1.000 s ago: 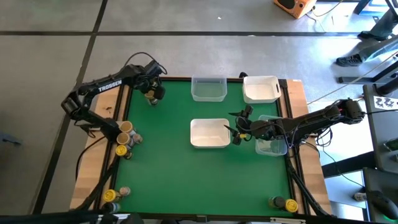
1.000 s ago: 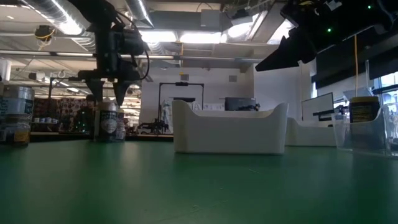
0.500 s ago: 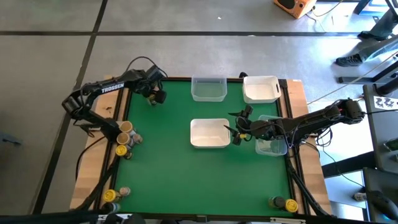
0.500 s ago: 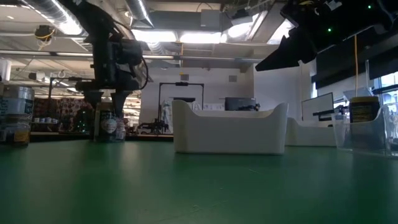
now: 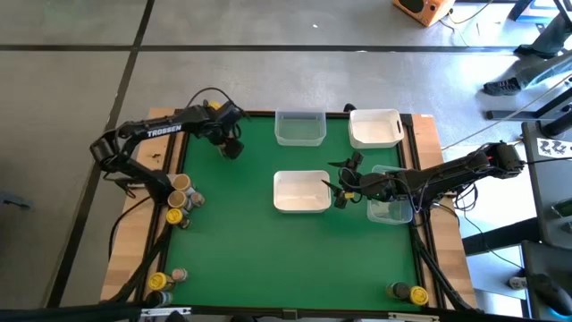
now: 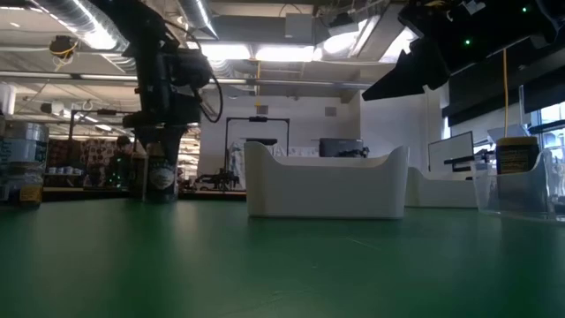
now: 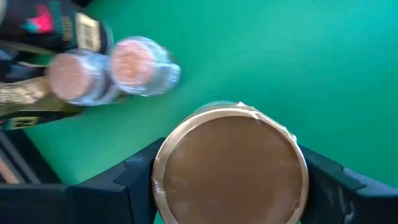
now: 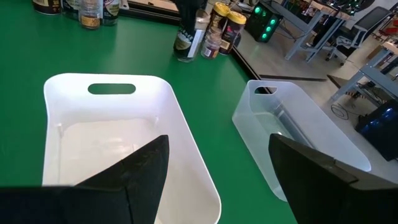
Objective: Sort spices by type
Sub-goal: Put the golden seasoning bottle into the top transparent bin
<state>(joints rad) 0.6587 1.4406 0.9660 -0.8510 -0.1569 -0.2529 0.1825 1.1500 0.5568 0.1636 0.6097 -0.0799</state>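
Note, against the view of one second ago, a left gripper (image 5: 231,147) displaced a little farther in over the green mat (image 5: 241,250), lowered around its jar and narrowed at the jaws. Read the grip from the left wrist view: fingers (image 7: 134,180) pressed against both sides of the tan-lidded jar (image 7: 230,165), closed on it. Place this jar upright at the far left of the mat, base apparently on the surface in the low view. Find two foil-topped jars (image 7: 130,62) just beside it, untouched.

Locate the right gripper (image 5: 343,190) between the central white tray (image 5: 301,204) and the near clear tray (image 5: 391,213), fingers spread wide, holding nothing.

Judge progress as early. Count one yellow-lidded jar (image 6: 516,163) apparently standing in the near clear tray. Treat the central white tray as empty per the right wrist view; treat the far clear tray (image 5: 299,139) and far white tray (image 5: 374,139) as apparently empty too.

Record as unsorted: the jar cluster at the left edge (image 5: 181,197), the pair at the near-left corner (image 5: 164,279), the pair at the near-right corner (image 5: 407,292). Expect most of the sorting to remain.
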